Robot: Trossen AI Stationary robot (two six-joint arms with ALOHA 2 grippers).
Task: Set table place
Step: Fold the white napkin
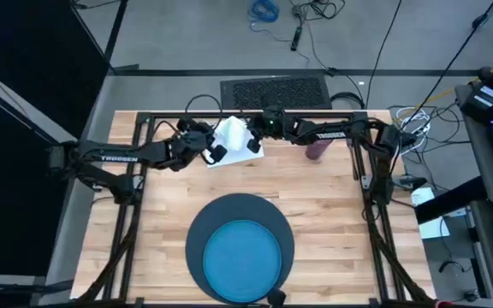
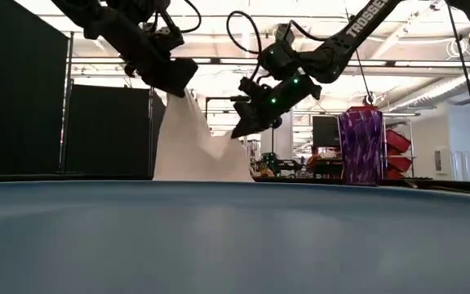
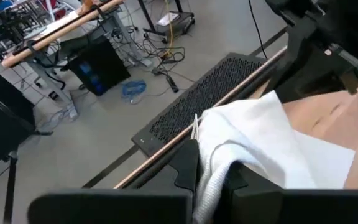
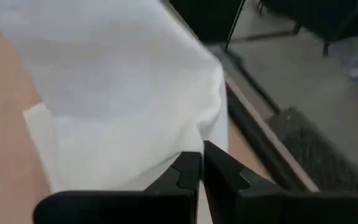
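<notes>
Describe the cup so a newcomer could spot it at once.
Start at the table's far edge, beyond the blue plate. Right of the white napkin both hands are lifting stands the cup: small, purple, ribbed, the only upright thing there.

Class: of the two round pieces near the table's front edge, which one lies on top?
The bright blue plate; it is smaller and sits inside the dark navy mat, whose rim shows around it.
</notes>
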